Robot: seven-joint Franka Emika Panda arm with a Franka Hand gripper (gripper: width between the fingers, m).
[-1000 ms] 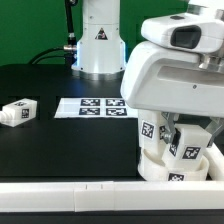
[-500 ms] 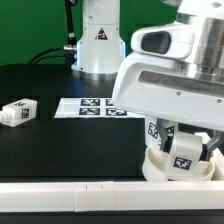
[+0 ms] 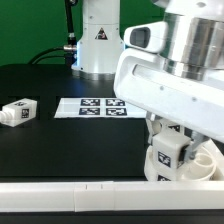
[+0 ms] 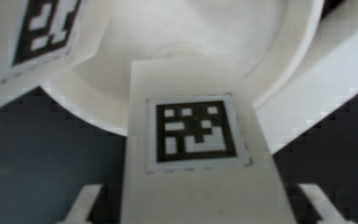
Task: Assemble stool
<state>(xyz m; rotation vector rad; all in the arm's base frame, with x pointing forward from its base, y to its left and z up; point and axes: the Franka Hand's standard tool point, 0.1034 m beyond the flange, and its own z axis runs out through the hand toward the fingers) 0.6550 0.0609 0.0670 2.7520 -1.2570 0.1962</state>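
Note:
At the exterior view's lower right, my gripper [image 3: 170, 138] reaches down from the big white hand onto a white stool leg [image 3: 170, 153] with a square tag. The leg stands upright on the round white seat [image 3: 212, 163]. In the wrist view the tagged leg [image 4: 194, 125] fills the gap between my fingers [image 4: 91, 203], so my gripper [image 4: 197, 208] is shut on it. The seat's disc [image 4: 105, 95] lies under it. Another tagged leg [image 4: 51, 35] stands on the disc beyond. A loose leg [image 3: 17, 112] lies on its side at the exterior view's left.
The marker board [image 3: 92, 106] lies flat mid-table in front of the robot base [image 3: 98, 40]. A long white rail [image 3: 70, 197] runs along the table's front edge, close below the seat. The tabletop is black.
My hand has turned about its own axis over the seat, with the leg still held. The held leg's tag now faces another way. The loose leg and the marker board have not moved.

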